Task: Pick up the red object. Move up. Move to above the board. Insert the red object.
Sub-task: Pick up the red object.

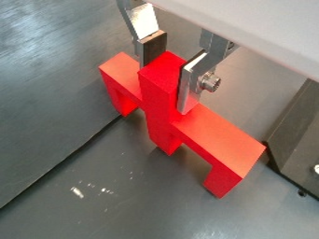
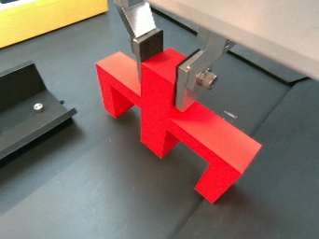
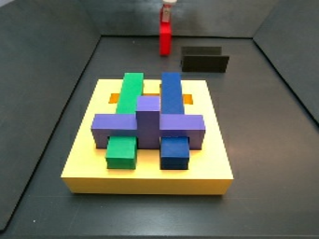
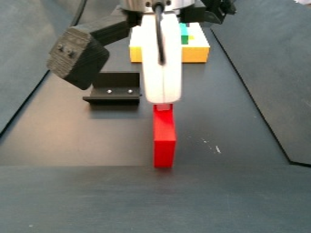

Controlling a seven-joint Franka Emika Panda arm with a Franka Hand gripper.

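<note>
The red object (image 1: 187,131) is a flat cross-shaped piece with an upright post, and it stands on the dark floor. It shows in both wrist views (image 2: 174,131) and in both side views (image 3: 165,37) (image 4: 163,136). My gripper (image 1: 169,70) straddles the post, with its silver fingers (image 1: 192,82) pressed to the post's two sides, shut on it. The gripper also shows from the other wrist (image 2: 166,67) and from a side (image 4: 159,100). The yellow board (image 3: 88,149) carries blue, green and purple pieces and lies well away from the gripper.
The dark fixture (image 3: 206,61) stands on the floor beside the red object and shows in other views too (image 2: 25,103) (image 4: 109,91). The floor's side walls (image 3: 281,75) bound the work area. A corner of the board (image 2: 44,23) shows in a wrist view.
</note>
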